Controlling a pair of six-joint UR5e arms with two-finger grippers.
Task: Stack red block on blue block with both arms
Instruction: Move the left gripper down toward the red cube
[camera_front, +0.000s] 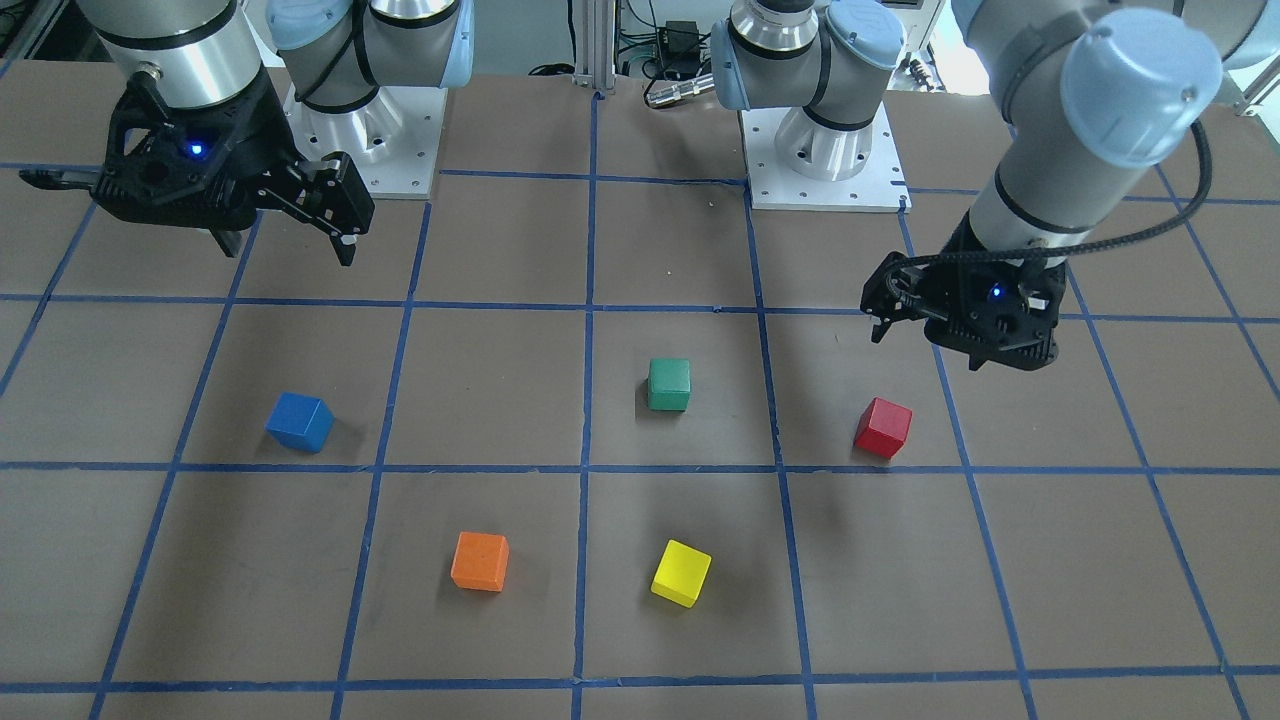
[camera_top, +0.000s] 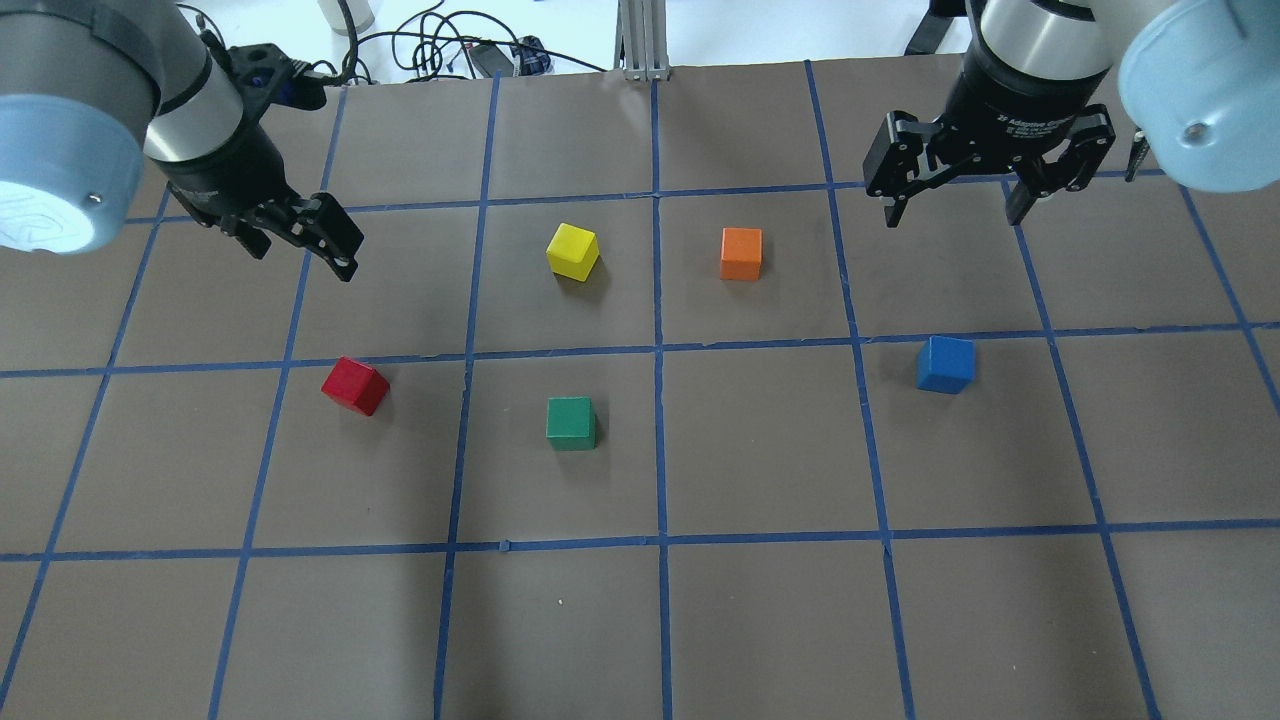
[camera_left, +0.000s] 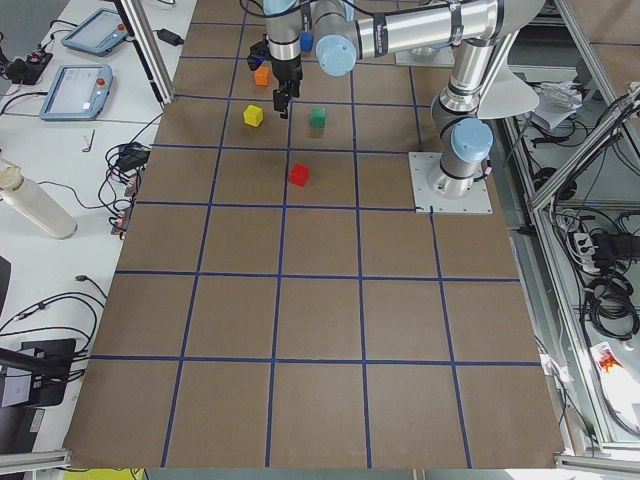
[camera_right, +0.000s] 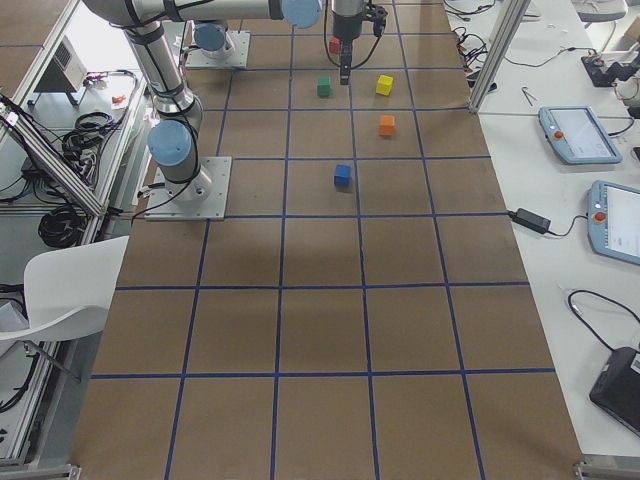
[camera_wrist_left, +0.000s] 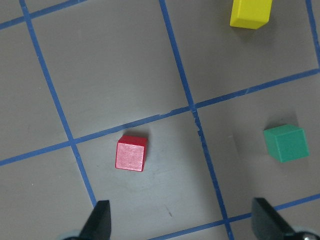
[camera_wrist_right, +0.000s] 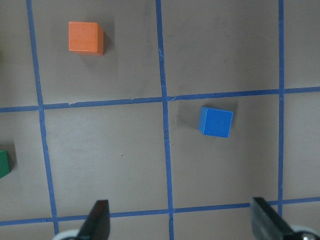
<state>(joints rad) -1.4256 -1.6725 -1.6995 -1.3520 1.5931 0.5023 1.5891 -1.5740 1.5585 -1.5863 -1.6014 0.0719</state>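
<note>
The red block (camera_top: 354, 385) lies on the brown table in the left half of the overhead view. It also shows in the front view (camera_front: 883, 427) and the left wrist view (camera_wrist_left: 131, 153). My left gripper (camera_top: 300, 250) hangs open and empty above the table, farther from the robot's base than the red block, which lies ahead of the fingers in the wrist view. The blue block (camera_top: 945, 364) lies in the right half and shows in the right wrist view (camera_wrist_right: 215, 121). My right gripper (camera_top: 957, 213) hangs open and empty above the table, beyond the blue block.
A green block (camera_top: 571, 422) lies between the red and blue blocks. A yellow block (camera_top: 573, 250) and an orange block (camera_top: 741, 253) lie farther out, between the two grippers. Blue tape lines grid the table (camera_top: 760, 600).
</note>
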